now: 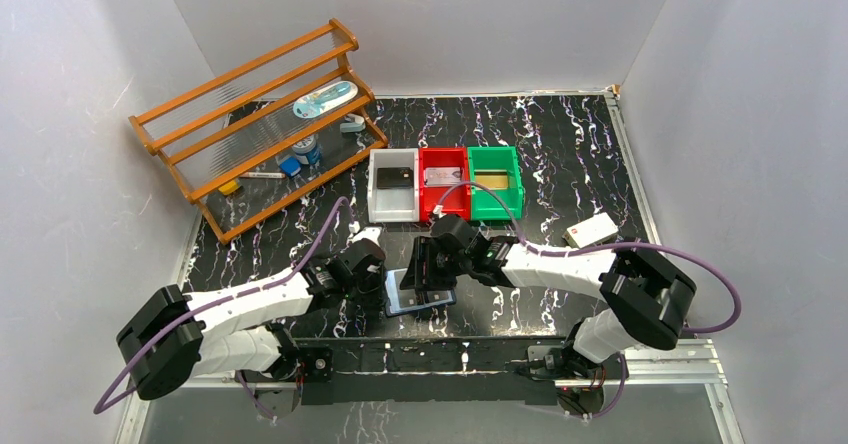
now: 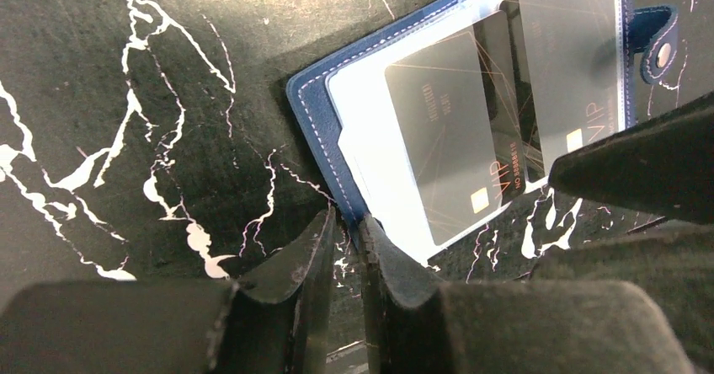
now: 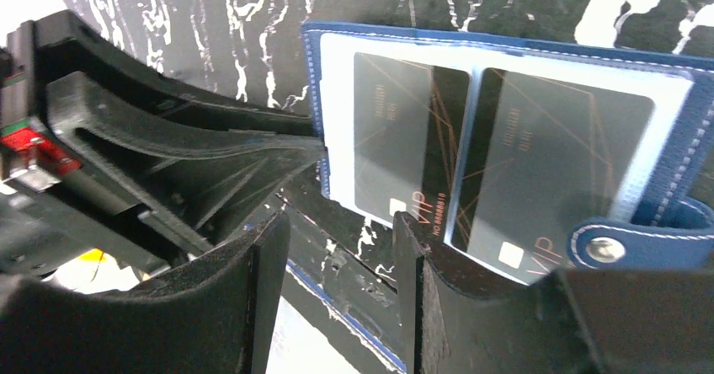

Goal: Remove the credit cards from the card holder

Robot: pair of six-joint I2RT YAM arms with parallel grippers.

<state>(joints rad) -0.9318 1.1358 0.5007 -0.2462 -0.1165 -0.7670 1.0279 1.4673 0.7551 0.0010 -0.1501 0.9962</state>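
The card holder [image 1: 405,299] lies open on the table between my two arms, navy outside and pale inside [image 2: 366,121]. Two black credit cards sit in its clear pockets, one [image 3: 396,130] beside the other [image 3: 547,155]. My left gripper [image 2: 347,220] is shut on the holder's navy edge at its near corner. My right gripper [image 3: 341,227] hovers open just over the holder's lower edge. Its right fingertip [image 3: 408,231] lies at the bottom of the left card [image 2: 446,138], and nothing is between its jaws.
Behind the holder stand a white bin [image 1: 378,199], a red bin [image 1: 430,202] and a green bin [image 1: 516,194], each with a card inside. A white block [image 1: 590,230] lies at the right. A wooden rack [image 1: 260,124] with small items stands back left.
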